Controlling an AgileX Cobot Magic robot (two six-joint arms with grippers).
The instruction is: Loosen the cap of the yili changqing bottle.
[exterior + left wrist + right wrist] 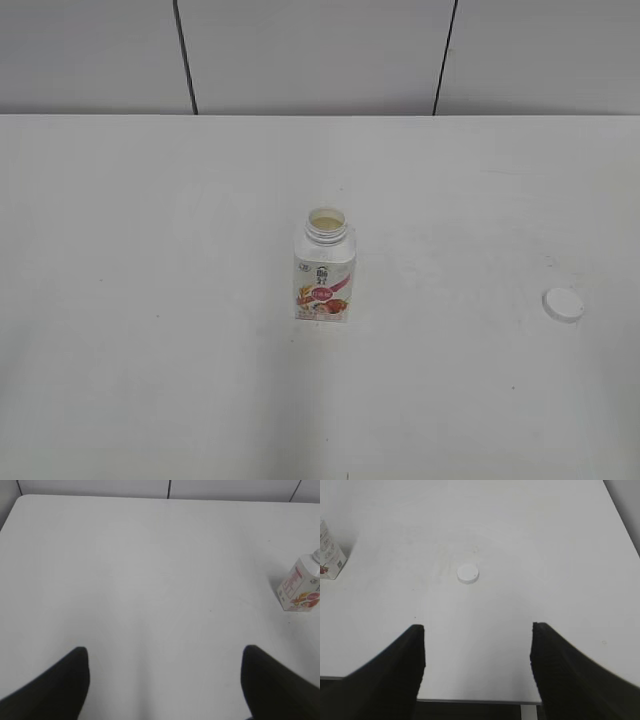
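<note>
The yili changqing bottle [324, 273] stands upright in the middle of the white table, its neck open with no cap on it. It also shows at the right edge of the left wrist view [300, 585] and at the left edge of the right wrist view [330, 555]. The white cap [563, 304] lies flat on the table to the bottle's right, also seen in the right wrist view [468, 574]. My left gripper [163, 652] is open and empty over bare table. My right gripper [478, 630] is open and empty, above the table's front edge, short of the cap. Neither arm shows in the exterior view.
The white table [150, 250] ends at a grey panelled wall [320, 55] at the back. Its front edge [480, 700] lies under my right gripper.
</note>
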